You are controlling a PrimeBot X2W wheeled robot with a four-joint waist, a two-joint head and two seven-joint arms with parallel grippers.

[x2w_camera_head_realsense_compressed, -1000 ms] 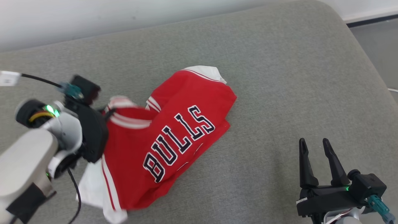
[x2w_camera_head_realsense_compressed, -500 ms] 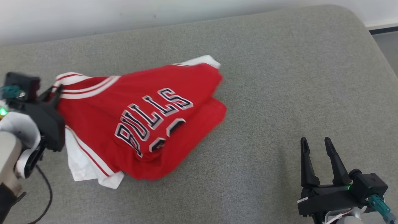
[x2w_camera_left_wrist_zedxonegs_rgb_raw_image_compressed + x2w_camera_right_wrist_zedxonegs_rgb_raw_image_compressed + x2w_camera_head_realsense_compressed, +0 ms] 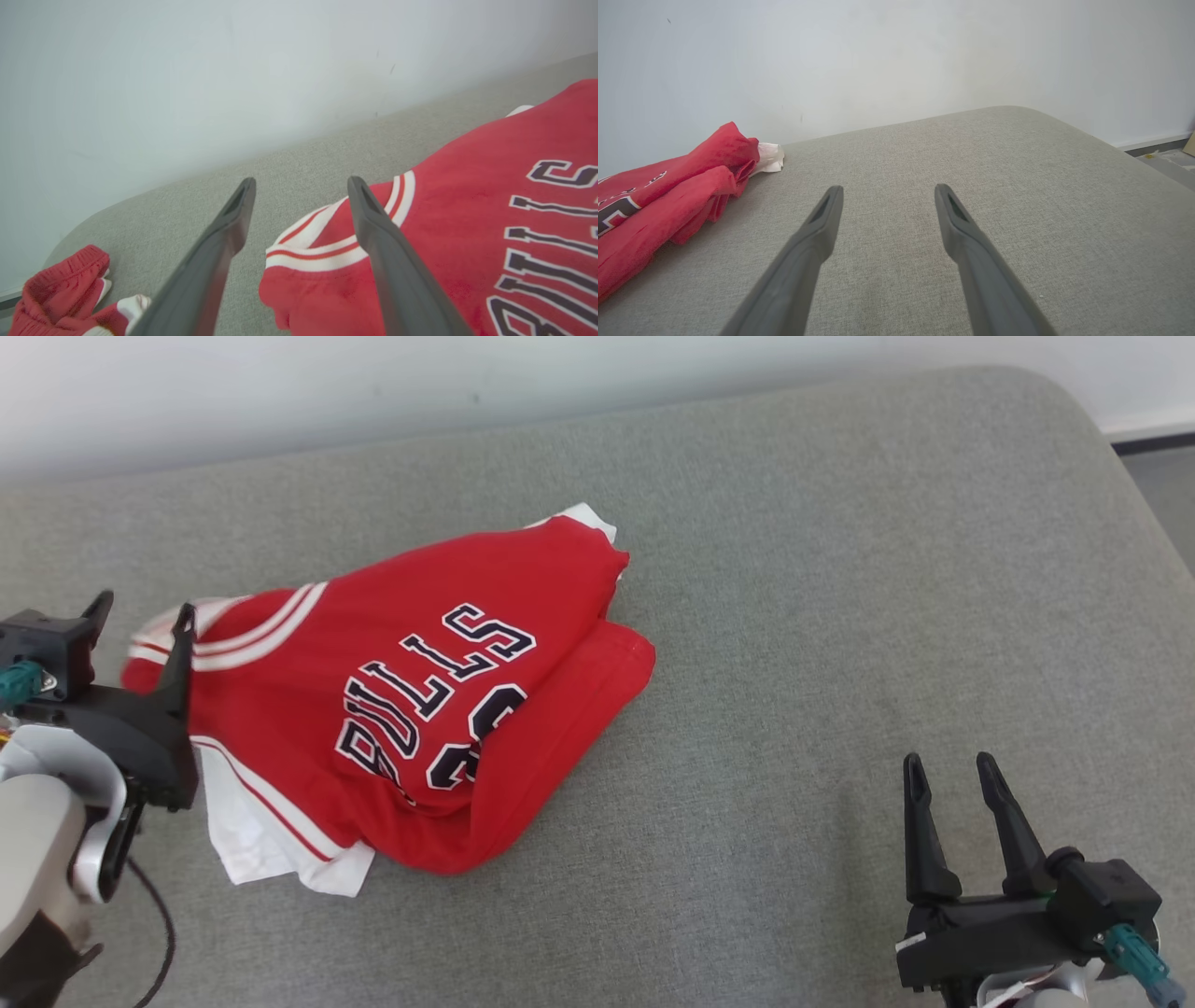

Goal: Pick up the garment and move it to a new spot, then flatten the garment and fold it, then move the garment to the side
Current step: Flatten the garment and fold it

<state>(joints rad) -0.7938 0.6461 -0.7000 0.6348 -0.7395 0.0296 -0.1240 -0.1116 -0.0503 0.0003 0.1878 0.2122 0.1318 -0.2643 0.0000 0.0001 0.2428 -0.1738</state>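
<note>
The left gripper (image 3: 142,609), wide open and empty, is at the striped end of the jersey (image 3: 420,691), which stretches slantwise away from it; the right gripper (image 3: 950,761), well apart, is open too.

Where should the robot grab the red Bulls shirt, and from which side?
Probably the striped trim at the left end of the shirt, coming in from the robot's left. That edge is a thick band that looks bunched up off the grey cushion. It also lies right by the open left end effector, so a pinch there should catch it.
</note>
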